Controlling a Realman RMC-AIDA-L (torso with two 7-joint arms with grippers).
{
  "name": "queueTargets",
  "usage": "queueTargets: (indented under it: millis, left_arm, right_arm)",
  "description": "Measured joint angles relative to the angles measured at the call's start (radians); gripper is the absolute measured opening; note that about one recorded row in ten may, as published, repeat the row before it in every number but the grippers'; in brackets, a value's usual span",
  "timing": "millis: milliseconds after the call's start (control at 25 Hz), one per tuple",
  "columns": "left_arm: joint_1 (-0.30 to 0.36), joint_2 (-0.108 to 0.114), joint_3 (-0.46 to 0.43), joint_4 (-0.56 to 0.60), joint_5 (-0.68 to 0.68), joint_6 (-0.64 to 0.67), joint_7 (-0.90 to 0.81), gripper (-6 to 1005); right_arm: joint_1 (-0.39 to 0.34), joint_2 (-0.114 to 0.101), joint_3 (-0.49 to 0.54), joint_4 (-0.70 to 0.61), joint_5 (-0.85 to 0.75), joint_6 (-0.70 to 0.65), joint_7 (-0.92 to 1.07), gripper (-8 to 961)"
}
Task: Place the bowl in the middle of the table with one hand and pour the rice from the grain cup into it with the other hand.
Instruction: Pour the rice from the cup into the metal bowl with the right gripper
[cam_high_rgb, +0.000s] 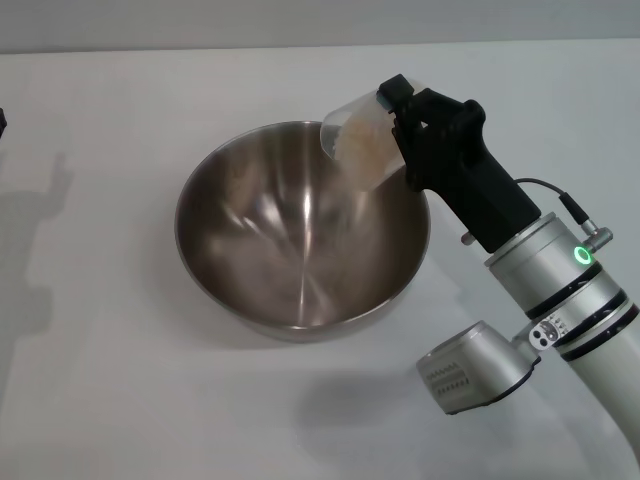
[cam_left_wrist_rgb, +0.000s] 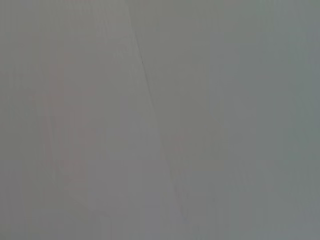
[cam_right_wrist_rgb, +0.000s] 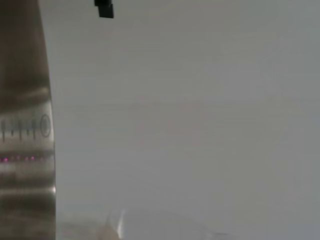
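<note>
The steel bowl (cam_high_rgb: 300, 235) stands on the white table (cam_high_rgb: 120, 400), near its middle. My right gripper (cam_high_rgb: 388, 128) is shut on the grain cup (cam_high_rgb: 350, 128) and holds it tipped on its side over the bowl's far right rim, mouth toward the bowl. Pale rice (cam_high_rgb: 365, 150) lies inside the cup. The bowl's inside shows bare metal with reflections. The bowl's outer wall (cam_right_wrist_rgb: 25, 125) fills one edge of the right wrist view. Only a black sliver of my left gripper (cam_high_rgb: 2, 122) shows at the table's far left edge, well away from the bowl.
The right arm (cam_high_rgb: 560, 290) with its green ring light reaches in from the lower right, its wrist camera housing (cam_high_rgb: 475, 368) hanging over the table. The left wrist view shows only plain grey surfaces with a slanting edge between them.
</note>
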Motion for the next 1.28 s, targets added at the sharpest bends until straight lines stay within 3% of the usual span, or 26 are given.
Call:
queueTargets:
  millis: [1280]
  left_arm:
    - [0.005, 0.0, 0.005, 0.0, 0.0, 0.0, -0.001, 811]
  right_arm:
    - [0.003, 0.0, 0.041, 0.084, -0.029, 0.042, -0.419, 10]
